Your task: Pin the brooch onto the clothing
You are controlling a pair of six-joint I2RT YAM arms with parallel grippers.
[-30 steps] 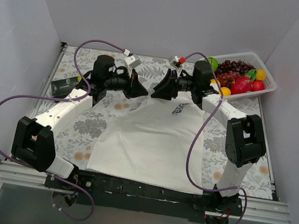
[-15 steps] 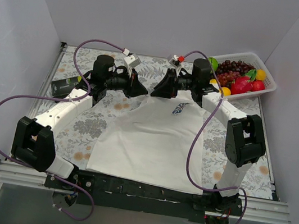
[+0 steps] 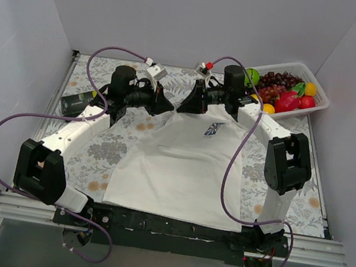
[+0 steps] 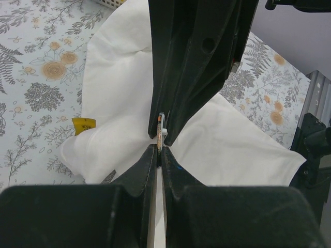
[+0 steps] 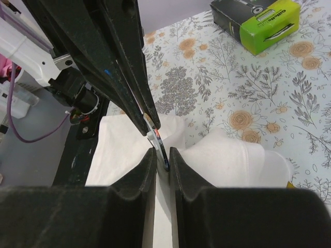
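Up at the neck of the white shirt (image 3: 180,161), the right claw (image 5: 162,153) pinches the tiny brooch (image 5: 158,140) standing on its edge, and the left claw (image 4: 158,149), fingers pressed together, meets it nose to nose from the other side

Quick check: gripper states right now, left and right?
Left gripper: closed, with its tips at the brooch.
Right gripper: closed on the brooch.

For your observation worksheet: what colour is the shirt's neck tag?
Yellow; the neck tag shows best in the left wrist view.
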